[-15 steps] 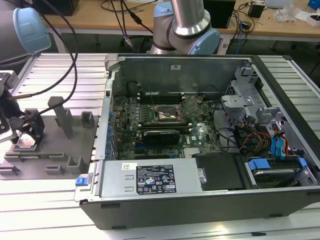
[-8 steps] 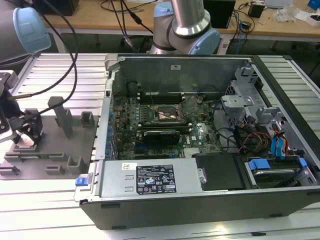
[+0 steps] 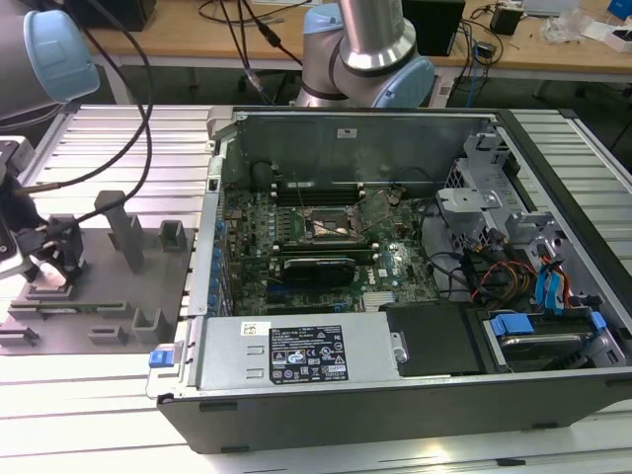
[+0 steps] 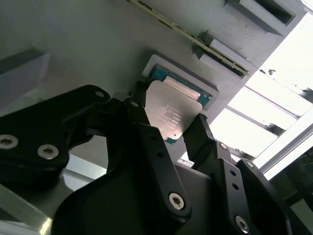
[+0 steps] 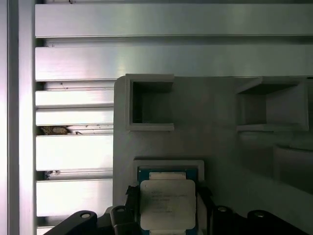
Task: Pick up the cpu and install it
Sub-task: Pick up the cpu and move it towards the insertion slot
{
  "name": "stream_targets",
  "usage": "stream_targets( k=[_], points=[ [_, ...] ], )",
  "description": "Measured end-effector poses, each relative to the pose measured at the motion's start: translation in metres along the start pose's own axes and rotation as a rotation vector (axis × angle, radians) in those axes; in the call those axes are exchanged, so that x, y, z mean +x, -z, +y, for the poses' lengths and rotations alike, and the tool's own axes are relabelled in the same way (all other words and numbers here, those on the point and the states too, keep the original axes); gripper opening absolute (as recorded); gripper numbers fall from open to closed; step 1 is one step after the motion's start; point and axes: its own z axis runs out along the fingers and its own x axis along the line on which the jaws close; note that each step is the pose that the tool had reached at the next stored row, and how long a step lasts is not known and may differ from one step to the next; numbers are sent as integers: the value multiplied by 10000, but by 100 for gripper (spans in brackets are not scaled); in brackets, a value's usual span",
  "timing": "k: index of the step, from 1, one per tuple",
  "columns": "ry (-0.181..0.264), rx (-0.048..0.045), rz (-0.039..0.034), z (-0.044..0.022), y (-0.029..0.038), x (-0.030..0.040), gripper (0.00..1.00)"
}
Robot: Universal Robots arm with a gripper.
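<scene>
**CPU PICK-UP: GRASP STAGE**

Gripper [image 4: 168,125] closed on the cpu [image 4: 172,108], fingers [image 4: 196,137] against two opposite edges. Cpu seated flat in its recess of the grey tray [image 5: 220,147], at the exterior view's left, well apart from the motherboard socket [image 3: 331,225] inside the open computer case [image 3: 375,138]. Judged requirement: even hold, cpu kept level, clear of recess walls.
</scene>
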Motion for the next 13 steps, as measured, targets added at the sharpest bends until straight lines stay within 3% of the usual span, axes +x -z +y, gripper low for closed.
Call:
stream_targets(
  k=[9,10,13],
  points=[
    [0,-1,-1,6,143,-4,55],
    [1,-1,0,9,217,-7,55],
    [0,-1,-1,13,266,-8,55]
  ],
)
